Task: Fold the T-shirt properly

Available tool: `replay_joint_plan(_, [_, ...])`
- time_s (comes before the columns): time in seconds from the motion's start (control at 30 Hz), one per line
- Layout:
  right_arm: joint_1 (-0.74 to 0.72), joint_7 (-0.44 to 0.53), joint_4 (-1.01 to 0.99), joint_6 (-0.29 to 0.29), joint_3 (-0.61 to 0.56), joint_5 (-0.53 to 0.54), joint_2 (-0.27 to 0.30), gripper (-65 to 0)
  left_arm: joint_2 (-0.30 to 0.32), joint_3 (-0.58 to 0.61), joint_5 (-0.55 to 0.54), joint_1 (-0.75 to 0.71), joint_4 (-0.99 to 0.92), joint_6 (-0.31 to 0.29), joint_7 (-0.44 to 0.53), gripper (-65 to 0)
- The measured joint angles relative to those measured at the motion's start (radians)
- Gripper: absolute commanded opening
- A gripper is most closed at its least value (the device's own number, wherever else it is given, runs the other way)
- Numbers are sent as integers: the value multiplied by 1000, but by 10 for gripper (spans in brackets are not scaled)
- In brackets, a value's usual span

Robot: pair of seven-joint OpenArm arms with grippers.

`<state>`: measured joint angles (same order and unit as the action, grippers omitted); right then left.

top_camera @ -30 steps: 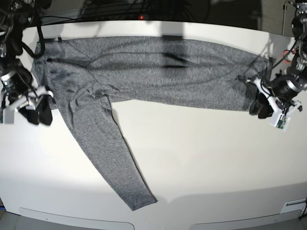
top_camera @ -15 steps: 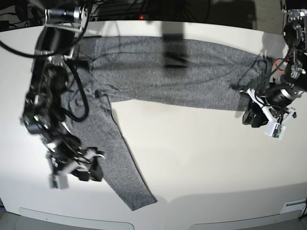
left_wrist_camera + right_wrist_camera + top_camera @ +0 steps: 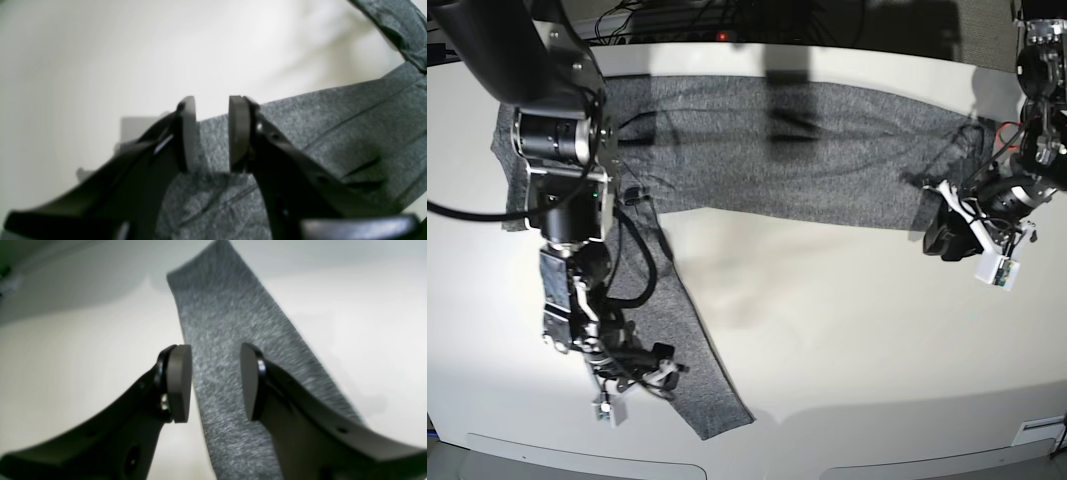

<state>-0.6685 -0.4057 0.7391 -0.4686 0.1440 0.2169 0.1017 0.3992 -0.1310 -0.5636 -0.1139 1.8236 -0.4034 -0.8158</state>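
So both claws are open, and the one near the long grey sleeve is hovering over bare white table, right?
Not quite. Both are open, but the right wrist view shows the right claw over the mottled grey knit shirt sleeve itself, not bare white table. The left claw hangs over the shirt too.

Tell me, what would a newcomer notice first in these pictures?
First, the grey T-shirt spread across the white table, one long sleeve running toward the near edge. Next, the right gripper, open above that sleeve, and the left gripper, open at the shirt's far end.
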Motion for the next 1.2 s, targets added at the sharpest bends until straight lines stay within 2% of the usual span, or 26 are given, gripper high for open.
replay_joint_plan(0.03, [-3, 29, -28, 38, -1, -29, -10, -400, 0, 0, 1, 0, 0, 1, 1, -482])
replay_joint_plan(0.17, [4, 150, -127, 294, -1, -181, -61, -400, 0, 0, -3, 1, 0, 0, 0, -482])
replay_joint_plan(0.23, [7, 193, -159, 340, 0, -238, -70, -400, 0, 0, -2, 1, 0, 1, 1, -482])
replay_joint_plan(0.3, [8, 197, -167, 346, 0, -267, -72, -400, 0, 0, -3, 0, 0, 0, 1, -482])
replay_joint_plan(0.5, [1, 197, -172, 365, -1, -267, -73, -402, 0, 0, -2, 0, 0, 1, 1, -482])
replay_joint_plan(0.73, [11, 189, -242, 368, -1, -267, -20, -402, 0, 0, -3, 0, 0, 1, 0, -482])
replay_joint_plan(0.83, [21, 154, -243, 367, 0, -300, -22, -402, 0, 0, -3, 0, 0, 0, 1, -482])
replay_joint_plan(0.87, [33, 157, -242, 352, -8, -301, -24, -402, 0, 0, -3, 0, 0, 0, 1, -482])
replay_joint_plan(0.97, [66, 183, -231, 310, -87, -302, -23, -403, 2, 0, -2, 0, 0, 1, 1, -482])
replay_joint_plan(1.03, [93, 180, -206, 302, -176, -299, -24, -403, 2, 0, -2, 0, 0, 0, 1, -482])
replay_joint_plan(1.1, [135, 172, -157, 300, -275, -280, -20, -403, 0, 0, -2, 0, 0, 0, 1, -482])
replay_joint_plan(1.2, [205, 104, -37, 320, -388, -233, -8, -403, 2, -1, -1, 0, 0, 2, 2, -482])
